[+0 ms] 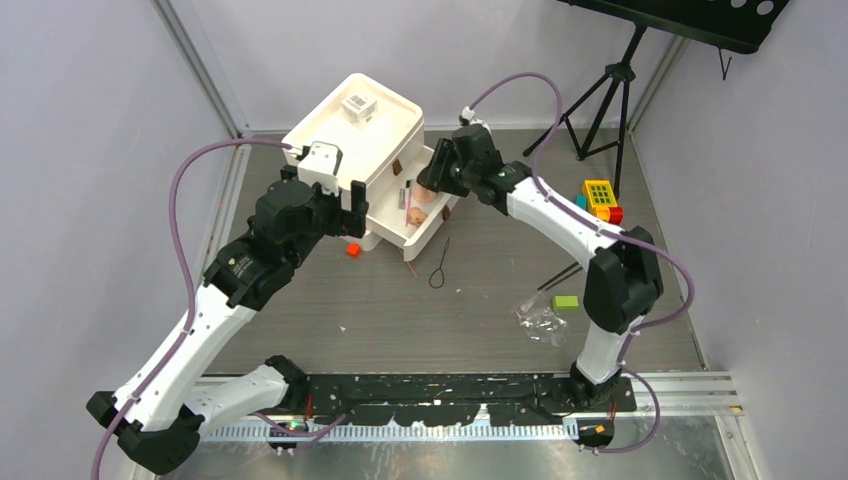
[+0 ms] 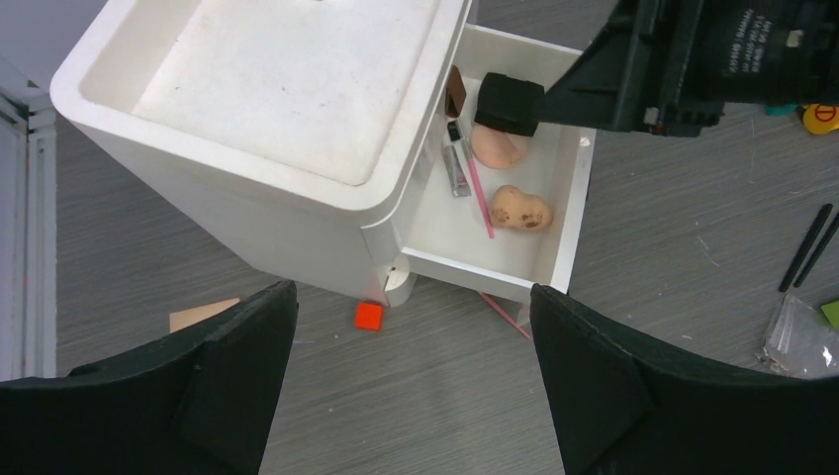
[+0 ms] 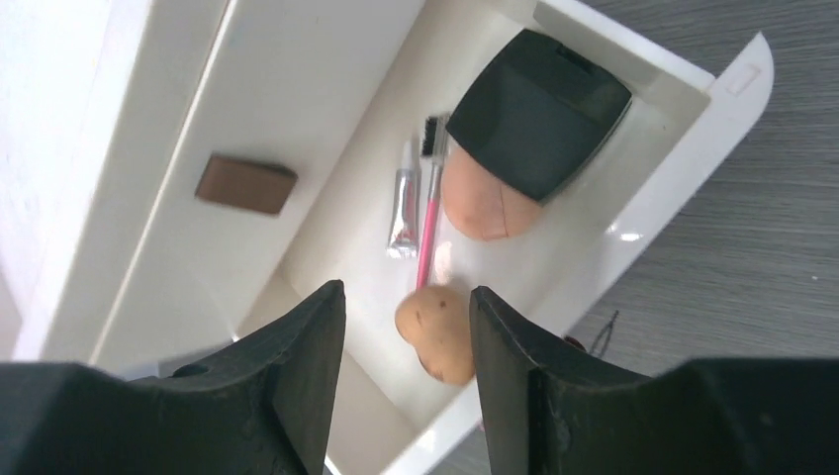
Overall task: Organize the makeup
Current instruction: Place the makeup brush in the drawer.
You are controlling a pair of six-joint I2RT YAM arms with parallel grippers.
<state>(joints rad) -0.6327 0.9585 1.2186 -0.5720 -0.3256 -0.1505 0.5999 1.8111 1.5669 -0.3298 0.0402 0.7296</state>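
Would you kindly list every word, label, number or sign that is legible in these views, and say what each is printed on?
Nothing can be read clearly.
Label on the clear box atop the white organizer: barcode-like print, too small to read.
White lettering on the right arm's black casing: too blurred to read.
On the black compact and the small tube: no legible marking.

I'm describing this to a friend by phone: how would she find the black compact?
Look for the big white organizer box; its drawer stands open. In it, the compact partly covers a peach sponge: the only flat, black, square item there.
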